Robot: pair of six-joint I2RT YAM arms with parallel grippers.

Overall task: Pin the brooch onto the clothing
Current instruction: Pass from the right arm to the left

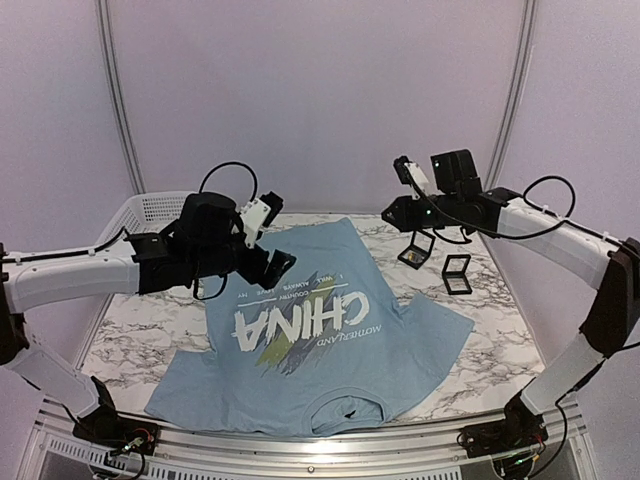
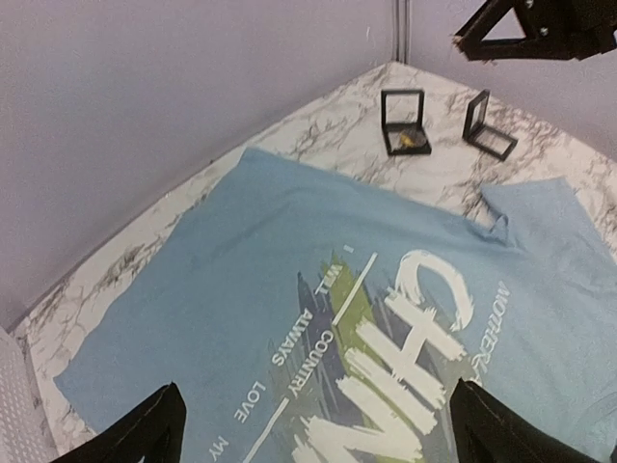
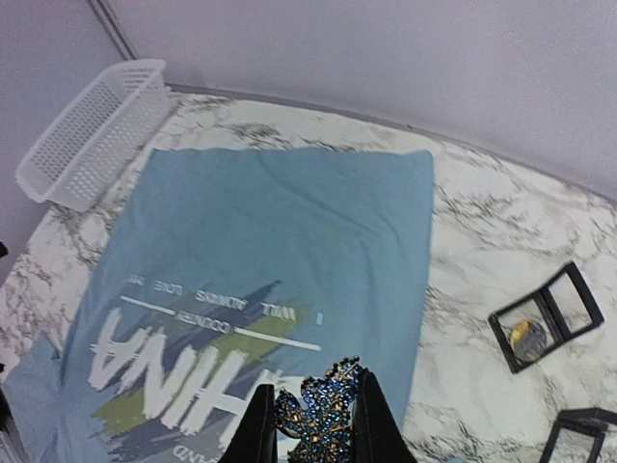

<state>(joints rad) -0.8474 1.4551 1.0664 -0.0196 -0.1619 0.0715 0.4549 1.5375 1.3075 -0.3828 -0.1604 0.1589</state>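
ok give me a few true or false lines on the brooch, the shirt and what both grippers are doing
1. The right gripper holds a blue and gold brooch between its fingers. True.
2. The left gripper is shut on the shirt. False: it is wide open above the shirt and holds nothing.
3. The shirt lies inside the basket. False: it is spread on the table, and the basket stands at the table's far left corner.
4. Two black cases stand on the table, off the shirt. True.
5. The brooch is pinned to the shirt. False: it is in the right gripper, above the shirt.
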